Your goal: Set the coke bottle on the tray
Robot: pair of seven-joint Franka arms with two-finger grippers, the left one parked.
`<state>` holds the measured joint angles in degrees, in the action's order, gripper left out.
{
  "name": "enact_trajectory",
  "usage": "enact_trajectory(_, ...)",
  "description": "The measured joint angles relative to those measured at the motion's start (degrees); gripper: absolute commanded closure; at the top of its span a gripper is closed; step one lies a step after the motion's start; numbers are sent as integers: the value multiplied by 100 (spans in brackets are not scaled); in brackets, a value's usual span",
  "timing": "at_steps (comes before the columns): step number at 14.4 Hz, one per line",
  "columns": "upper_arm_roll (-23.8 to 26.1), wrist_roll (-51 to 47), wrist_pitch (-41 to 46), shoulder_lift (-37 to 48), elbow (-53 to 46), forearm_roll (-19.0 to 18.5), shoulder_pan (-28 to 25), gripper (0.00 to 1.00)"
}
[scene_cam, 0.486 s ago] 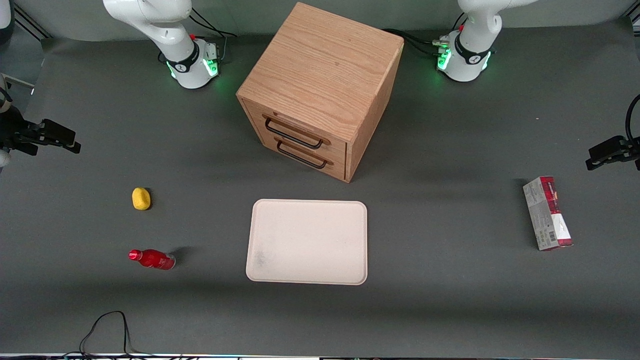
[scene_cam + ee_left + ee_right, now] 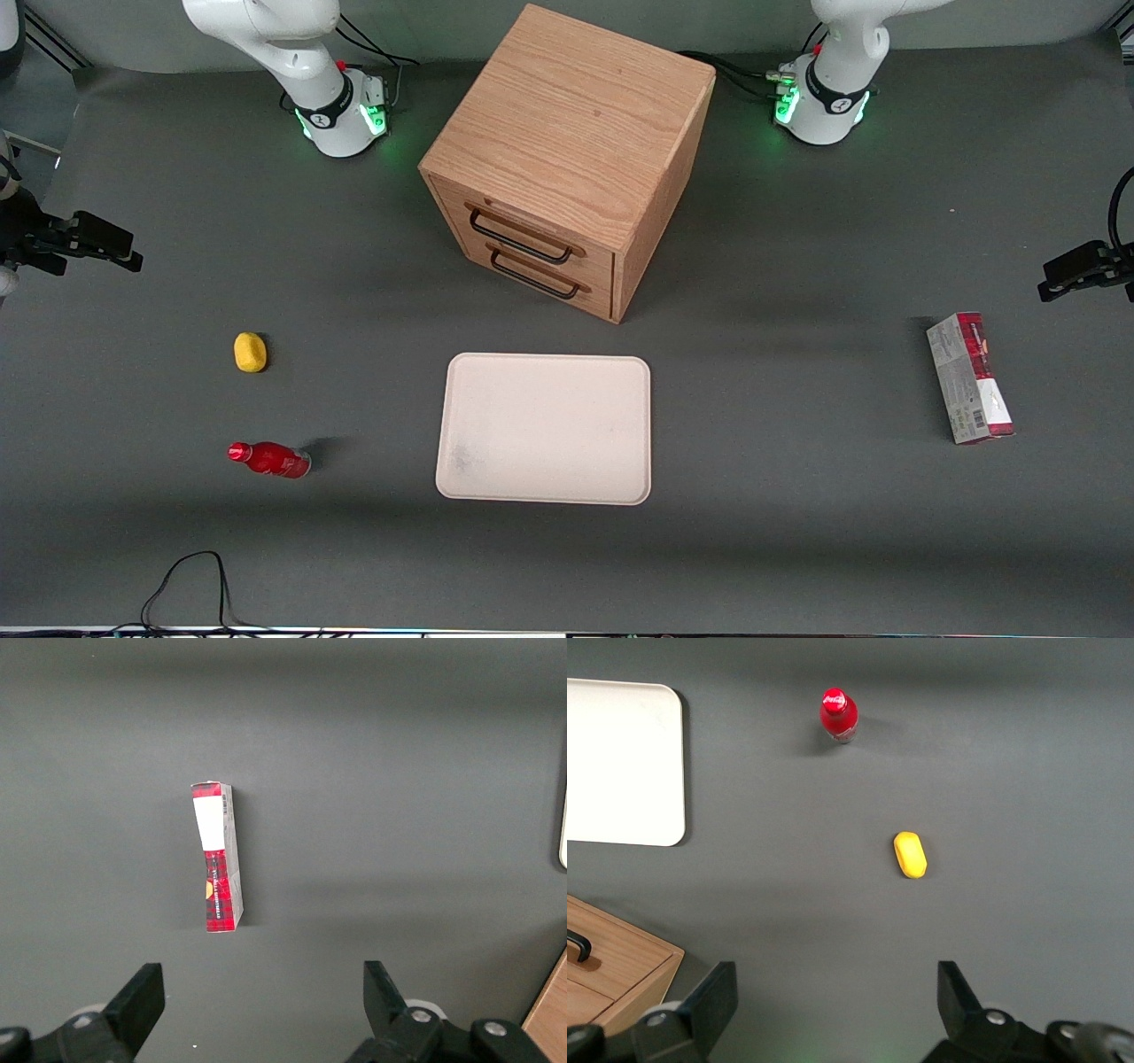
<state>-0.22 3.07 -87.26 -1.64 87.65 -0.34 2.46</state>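
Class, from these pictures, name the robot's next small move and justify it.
Probably carry the open end effector over the coke bottle and lower it. The bottle stands on the table, nearer the front camera than the yellow lump, apart from the tray, ungrasped.

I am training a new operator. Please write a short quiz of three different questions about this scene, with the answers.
1. True or false: the coke bottle already stands on the tray.
2. Which lies nearer the front camera: (a) the yellow lump or (b) the bottle?
3. How are the fingers of the right gripper?

Key: 1 false, it stands on the table beside the tray. 2 b. 3 open, holding nothing, high above the table.
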Motion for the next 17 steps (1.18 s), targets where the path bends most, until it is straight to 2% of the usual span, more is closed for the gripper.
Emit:
enact_trajectory(11,-8,16,19,-50,-27,0,0,0)
enact_trajectory(17,-10,18,-32,-769,-946,0,0,0)
